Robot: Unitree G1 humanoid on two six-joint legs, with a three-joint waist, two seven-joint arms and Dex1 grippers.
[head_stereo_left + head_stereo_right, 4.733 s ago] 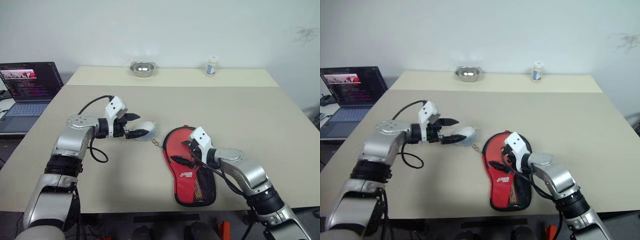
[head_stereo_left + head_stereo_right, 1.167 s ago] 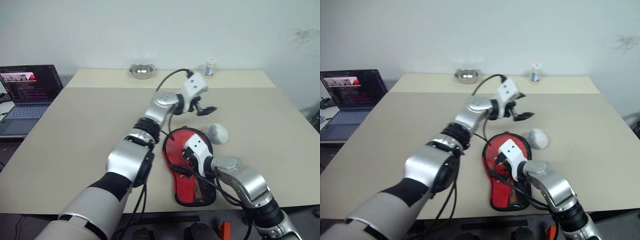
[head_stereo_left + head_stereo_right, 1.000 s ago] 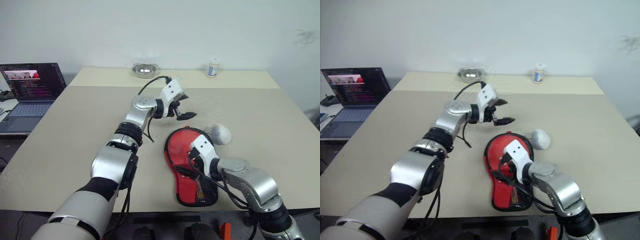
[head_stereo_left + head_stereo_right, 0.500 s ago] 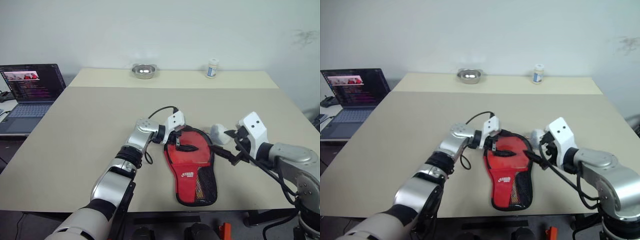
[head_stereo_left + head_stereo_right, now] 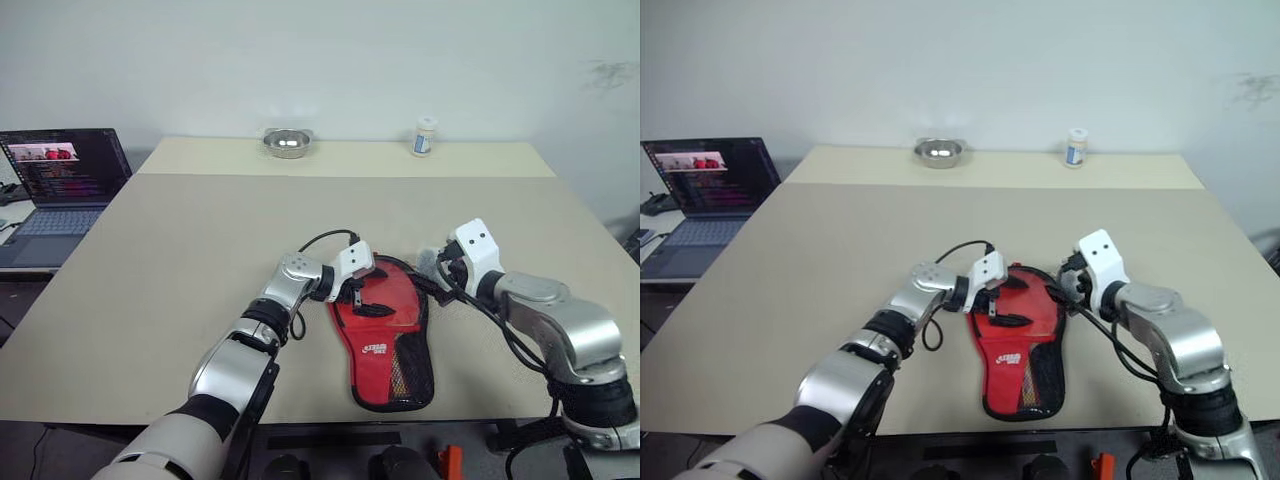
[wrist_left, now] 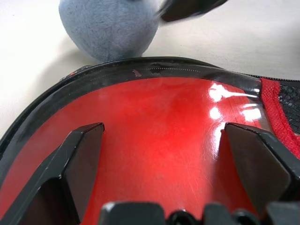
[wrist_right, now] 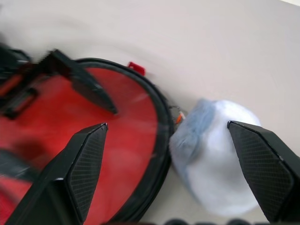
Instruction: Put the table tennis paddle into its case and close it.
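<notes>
On the beige table [image 5: 180, 260] lies one red, paddle-shaped soft case [image 5: 385, 325] with a black rim, a black mesh pocket and a white logo, its round end toward the far side and its narrow end near the table's front edge. Whether the table tennis paddle is inside it cannot be told; the glossy red round face [image 6: 159, 140] seen in the left wrist view is ringed by the black zip edge.

Two tools work near the round end. One left tool [image 5: 362, 296] hangs just over the red face with its two black fingers [image 6: 82, 159] spread wide and holding nothing. One right tool [image 5: 438, 272] sits at the case's right rim, its two black fingers [image 7: 86, 164] also spread apart and empty, straddling the rim and one small grey-white fuzzy ball [image 7: 215, 164] that lies touching the case's edge.

Along the far edge stand one shallow steel bowl [image 5: 286, 141] and one small white bottle [image 5: 425, 136], well apart from each other. One open laptop [image 5: 60, 175] with a lit screen rests on a separate surface at the left.
</notes>
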